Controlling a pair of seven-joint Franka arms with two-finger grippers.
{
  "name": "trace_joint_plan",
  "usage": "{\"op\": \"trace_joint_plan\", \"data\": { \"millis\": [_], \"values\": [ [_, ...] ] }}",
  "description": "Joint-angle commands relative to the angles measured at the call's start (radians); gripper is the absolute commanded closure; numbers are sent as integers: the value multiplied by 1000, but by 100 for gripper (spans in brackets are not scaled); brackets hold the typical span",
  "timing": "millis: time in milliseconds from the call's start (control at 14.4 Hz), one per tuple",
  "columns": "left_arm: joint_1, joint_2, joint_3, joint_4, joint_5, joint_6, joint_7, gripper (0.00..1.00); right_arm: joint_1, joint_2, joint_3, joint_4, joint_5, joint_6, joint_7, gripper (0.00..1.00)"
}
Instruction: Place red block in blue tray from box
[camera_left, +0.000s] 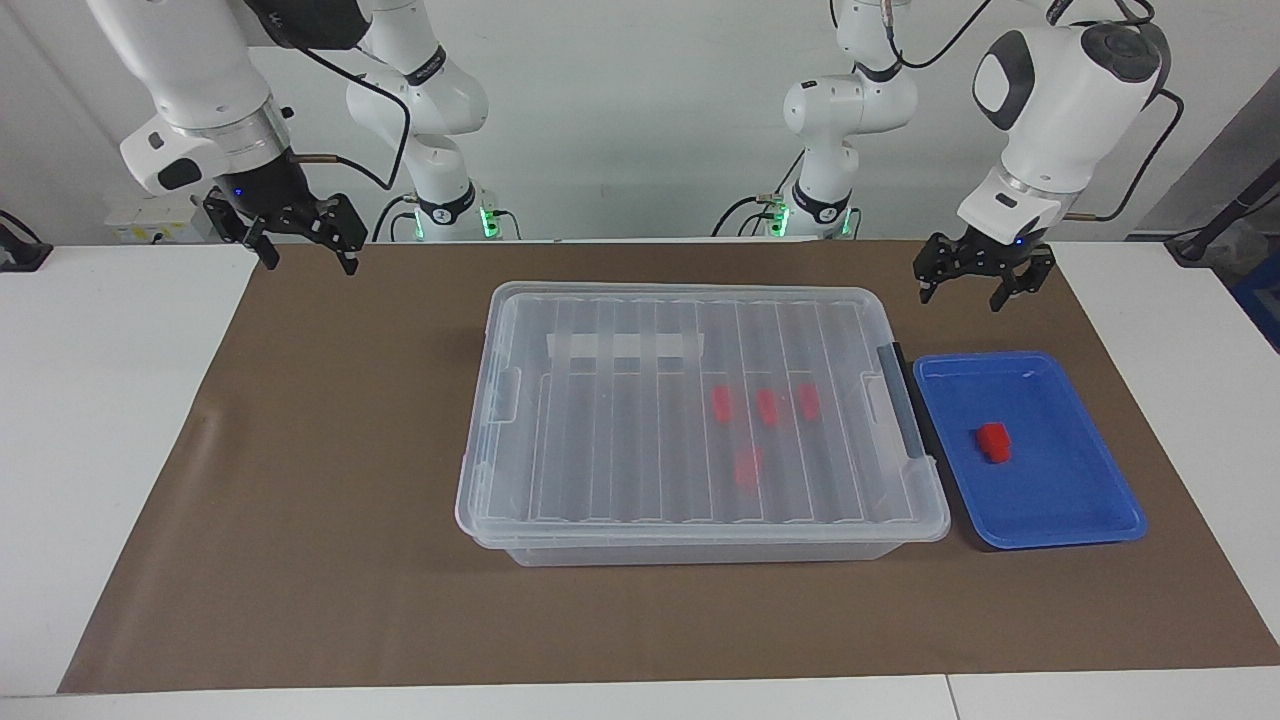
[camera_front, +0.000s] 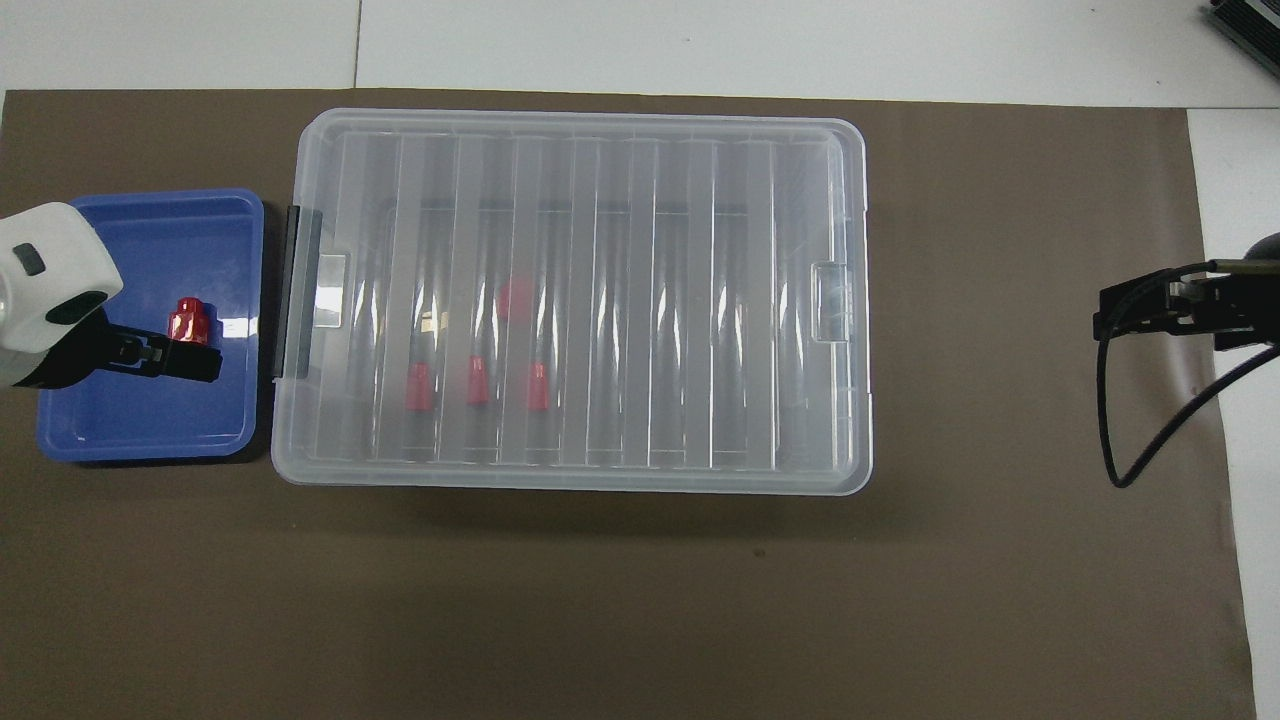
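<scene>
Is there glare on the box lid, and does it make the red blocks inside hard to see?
Overhead view: bright streaks on the lid ribs, and the four blocks under it look pale and smeared. Facing view: softer sheen on the lid, blocks still hazy; the block in the tray is crisp.

Box (camera_left: 700, 420) is showing as clear ribbed plastic, glare streaking off its lid. Blue tray (camera_left: 1060, 500) and red block (camera_left: 993, 442) are reading as glossy moulded plastic. Brown mat (camera_left: 300, 500) is looking matt and paper-like, lying on smooth white table (camera_left: 100, 420).
</scene>
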Motion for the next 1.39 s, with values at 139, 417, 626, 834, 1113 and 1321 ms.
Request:
{"op": "trace_joint_plan", "data": {
  "millis": [139, 417, 626, 834, 1113, 1321],
  "values": [
    [-123, 156, 109, 382, 39, -283, -21, 0, 73, -15, -72, 6, 10, -39, 3, 0],
    [-122, 117, 101, 385, 42, -296, -20, 0, 90, -15, -97, 5, 11, -41, 3, 0],
    [-122, 128, 106, 391, 42, -305, -20, 0, 88, -18, -97, 2, 11, -41, 10, 0],
    [-143, 142, 104, 404, 42, -326, -23, 0, 88, -21, -97, -3, 11, -39, 12, 0],
    [-151, 150, 112, 425, 42, -346, -23, 0, 88, -23, -97, -8, 11, -39, 13, 0],
    [-153, 145, 118, 425, 42, -346, -20, 0, 88, -24, -97, -9, 11, -39, 13, 0]
  ]
}}
